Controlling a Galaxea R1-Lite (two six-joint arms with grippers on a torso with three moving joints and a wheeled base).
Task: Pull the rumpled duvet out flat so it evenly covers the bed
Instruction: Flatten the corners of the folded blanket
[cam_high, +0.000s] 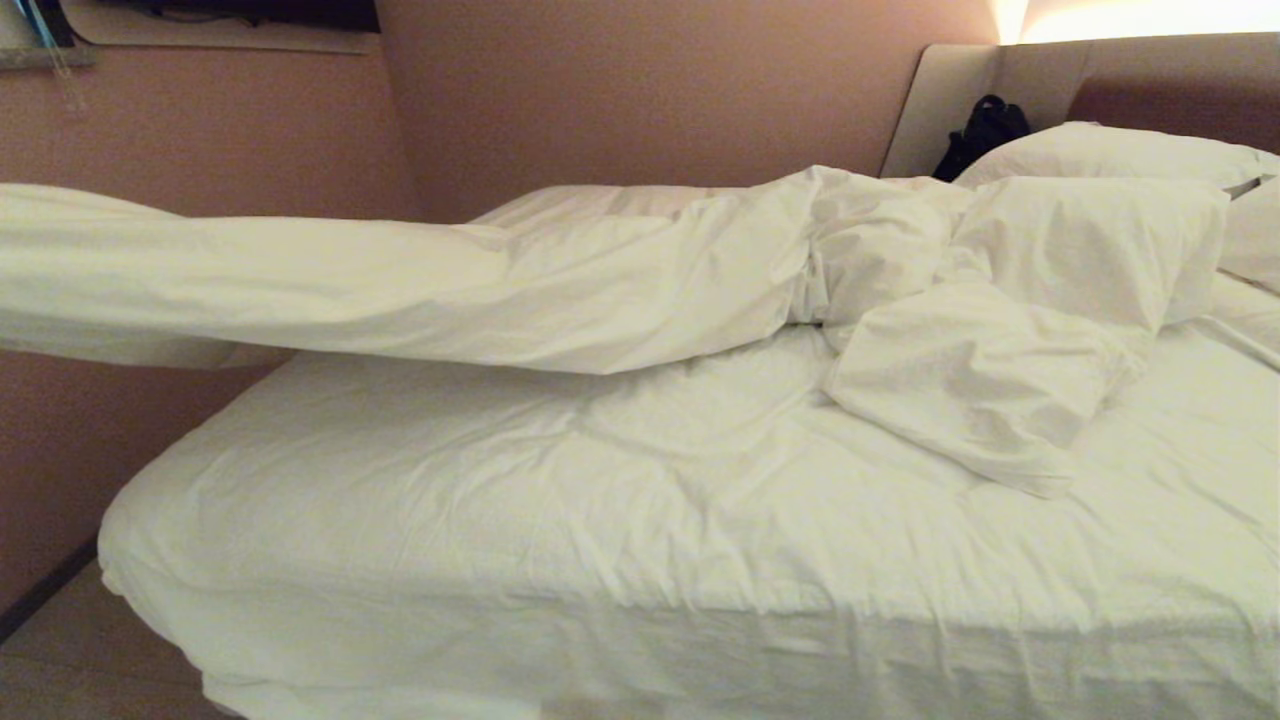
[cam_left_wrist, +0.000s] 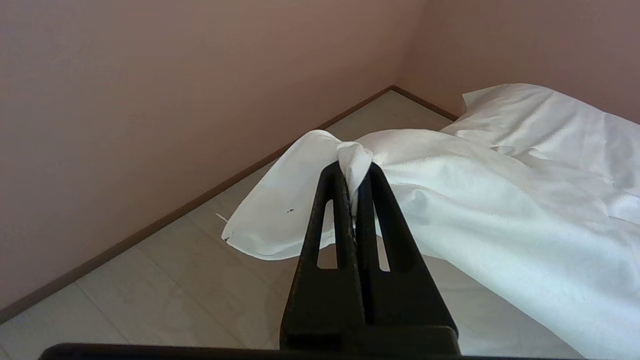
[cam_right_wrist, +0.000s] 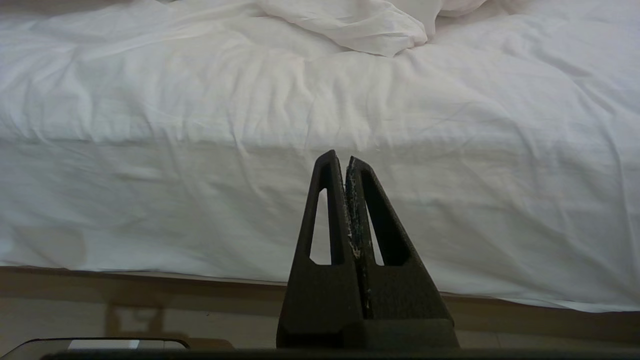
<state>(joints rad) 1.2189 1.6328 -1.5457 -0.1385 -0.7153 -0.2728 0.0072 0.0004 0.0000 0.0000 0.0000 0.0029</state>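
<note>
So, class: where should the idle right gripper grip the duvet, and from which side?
Grip the bunched fold lying mid-bed, coming from the near bed edge. It stands proud, so jaws can pinch it. The right gripper is shut, empty; the left gripper holds a corner.

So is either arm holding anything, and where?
The left gripper pinches a bunched corner of the puffy white duvet; the right gripper holds nothing.

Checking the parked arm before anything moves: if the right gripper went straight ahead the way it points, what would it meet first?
Most likely the white bedding hanging over the side of the bed; the right gripper, shut and empty, points straight at it, though the gap is hard to judge.
</note>
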